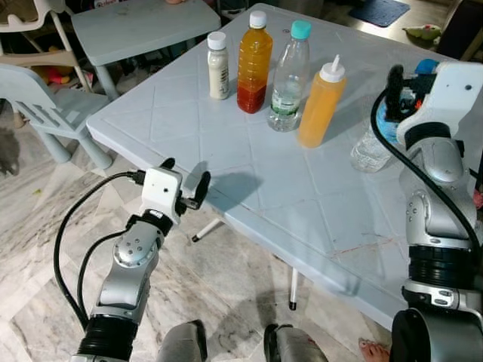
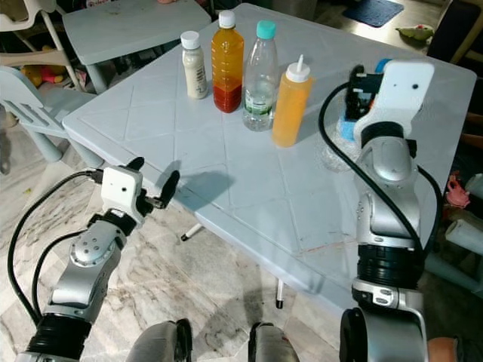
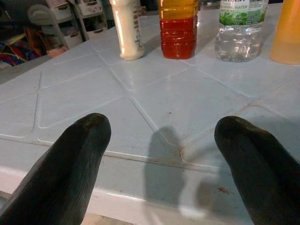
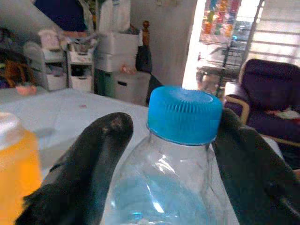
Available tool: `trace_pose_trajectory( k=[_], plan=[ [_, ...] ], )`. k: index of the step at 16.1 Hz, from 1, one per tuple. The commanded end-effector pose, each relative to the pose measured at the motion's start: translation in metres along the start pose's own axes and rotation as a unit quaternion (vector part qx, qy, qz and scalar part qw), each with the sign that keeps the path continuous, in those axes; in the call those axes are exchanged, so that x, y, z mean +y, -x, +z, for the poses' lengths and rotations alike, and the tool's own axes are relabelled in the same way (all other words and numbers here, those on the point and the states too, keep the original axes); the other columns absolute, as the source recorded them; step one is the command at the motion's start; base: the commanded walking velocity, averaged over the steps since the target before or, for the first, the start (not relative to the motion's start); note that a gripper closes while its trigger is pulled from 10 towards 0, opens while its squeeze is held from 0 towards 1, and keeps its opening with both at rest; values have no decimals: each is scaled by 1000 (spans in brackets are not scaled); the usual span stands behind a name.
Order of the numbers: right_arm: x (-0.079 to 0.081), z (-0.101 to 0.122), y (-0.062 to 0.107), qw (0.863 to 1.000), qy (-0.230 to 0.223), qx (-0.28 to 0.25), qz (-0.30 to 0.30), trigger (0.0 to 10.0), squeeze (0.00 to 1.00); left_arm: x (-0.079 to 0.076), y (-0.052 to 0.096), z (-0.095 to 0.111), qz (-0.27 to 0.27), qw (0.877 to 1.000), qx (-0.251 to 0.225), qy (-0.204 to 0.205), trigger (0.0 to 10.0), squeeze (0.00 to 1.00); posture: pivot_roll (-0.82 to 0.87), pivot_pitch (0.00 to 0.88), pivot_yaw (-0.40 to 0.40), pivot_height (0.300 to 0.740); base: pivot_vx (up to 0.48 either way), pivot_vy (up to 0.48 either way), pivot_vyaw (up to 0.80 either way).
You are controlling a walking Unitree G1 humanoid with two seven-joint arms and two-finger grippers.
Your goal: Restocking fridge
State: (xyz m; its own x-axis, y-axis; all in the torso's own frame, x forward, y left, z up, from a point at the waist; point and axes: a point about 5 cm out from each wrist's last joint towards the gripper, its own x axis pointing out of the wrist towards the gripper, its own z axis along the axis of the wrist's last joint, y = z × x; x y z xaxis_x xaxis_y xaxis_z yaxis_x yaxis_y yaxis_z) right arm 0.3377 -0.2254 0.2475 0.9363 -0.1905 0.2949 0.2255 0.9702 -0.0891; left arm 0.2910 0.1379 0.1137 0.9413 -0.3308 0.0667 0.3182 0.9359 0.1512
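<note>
Two spread left gripper (image 1: 186,183) fingers (image 3: 75,164) at table (image 1: 249,188) edge.

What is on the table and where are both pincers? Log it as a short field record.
surface: pale blue table
bottle row: white bottle, orange juice bottle, teal-capped water bottle, orange squeeze bottle
right pincer: fingers either side of blue-capped clear bottle, contact unclear
left pincer: open, at table's near edge, holding nothing

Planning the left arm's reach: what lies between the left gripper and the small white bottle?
Bare table: the left wrist view shows empty tabletop from the open left gripper to the white bottle; the left eye view agrees.
</note>
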Motion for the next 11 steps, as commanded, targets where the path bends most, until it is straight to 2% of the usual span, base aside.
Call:
trace_pose_trajectory(
  k=[1, 8, 11],
  plan=[
    [-4, 3, -3, 1000, 2, 0, -7, 157, 0, -1, 2, -1, -4, 1000, 5, -3, 10000, 0, 0, 127, 64, 740, 0, 0, 0],
    [-3, 7, -4, 1000, 17, -9, 0, 0, 0, -1, 0, -1, -5, 1000, 5, -3, 10000, 0, 1, 121, 61, 740, 0, 0, 0],
    [12, 8, 3, 999, 26, -22, 29, 0, 0, 1, 1, 0, -6, 1000, 5, -5, 10000, 0, 7, 118, 60, 740, 0, 0, 0]
  ],
)
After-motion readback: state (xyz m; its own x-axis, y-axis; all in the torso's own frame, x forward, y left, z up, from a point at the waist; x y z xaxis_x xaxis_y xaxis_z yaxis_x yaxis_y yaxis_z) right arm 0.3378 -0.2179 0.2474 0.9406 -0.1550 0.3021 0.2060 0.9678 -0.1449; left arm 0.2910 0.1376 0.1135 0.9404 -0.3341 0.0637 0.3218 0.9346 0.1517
